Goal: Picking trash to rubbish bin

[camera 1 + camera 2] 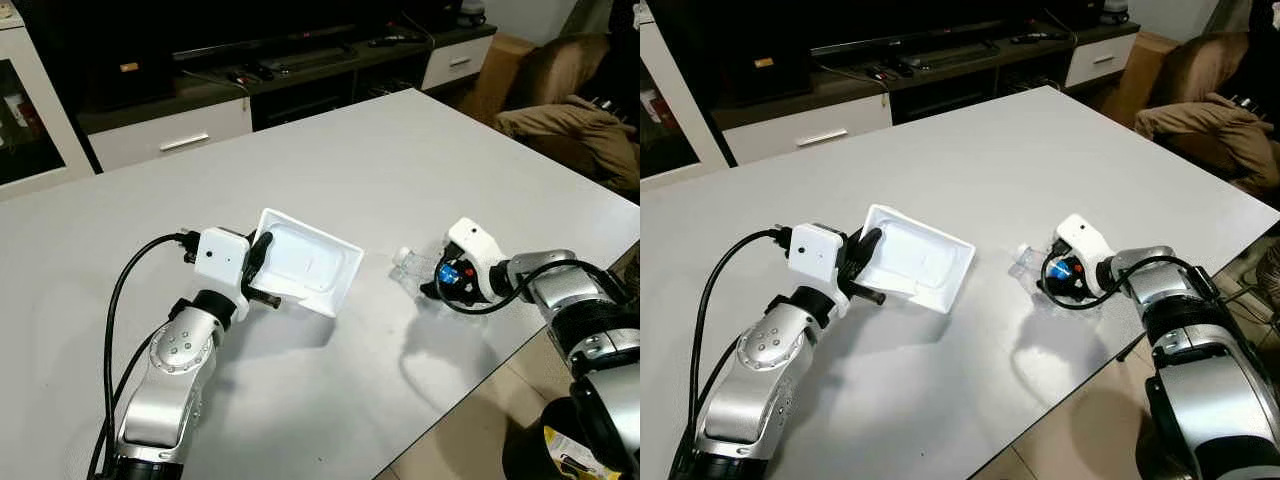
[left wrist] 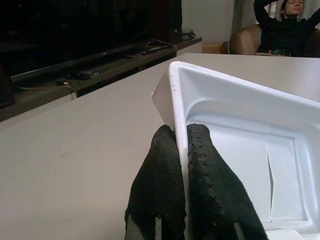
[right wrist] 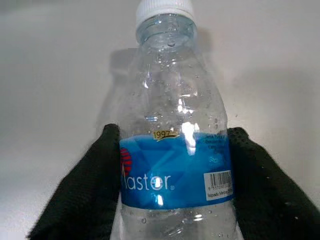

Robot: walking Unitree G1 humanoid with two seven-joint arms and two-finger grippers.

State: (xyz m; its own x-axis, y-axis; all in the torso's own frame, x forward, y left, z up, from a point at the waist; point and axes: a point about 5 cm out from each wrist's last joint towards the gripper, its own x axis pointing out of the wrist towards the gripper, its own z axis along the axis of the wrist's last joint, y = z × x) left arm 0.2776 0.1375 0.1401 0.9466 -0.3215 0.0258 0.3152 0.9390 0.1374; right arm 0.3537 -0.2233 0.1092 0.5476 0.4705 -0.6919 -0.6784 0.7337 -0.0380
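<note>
1. Left gripper [image 2: 179,165] was clamped on the rim of a white foam tray [image 1: 305,262], one black finger [image 2: 157,185] outside the wall and the other inside, pinching it tight.
2. Tray was tipped up, near edge raised off the white table [image 1: 400,160] in that grip, open side facing up and back toward the arm.
3. Right gripper [image 3: 175,175] was closed around a clear plastic water bottle [image 3: 172,130], fingers pressed against both sides of the blue label, white cap [image 3: 165,9] pointing away from the wrist.
4. Bottle was lying low on the table near the front right edge, cap end [image 1: 403,262] aimed toward the tray, with a small gap between the two.
5. Further out, past the far side of the table: a dark TV unit with white drawers [image 1: 170,135] and remotes on its shelf.
6. Off to the right: a brown armchair [image 1: 560,70] with a person [image 2: 285,25] in dark clothes sitting back, arms raised.
7. Down at the bottom right corner, beside the right arm: something dark with a yellow label [image 1: 570,450], couldn't really tell what.
</note>
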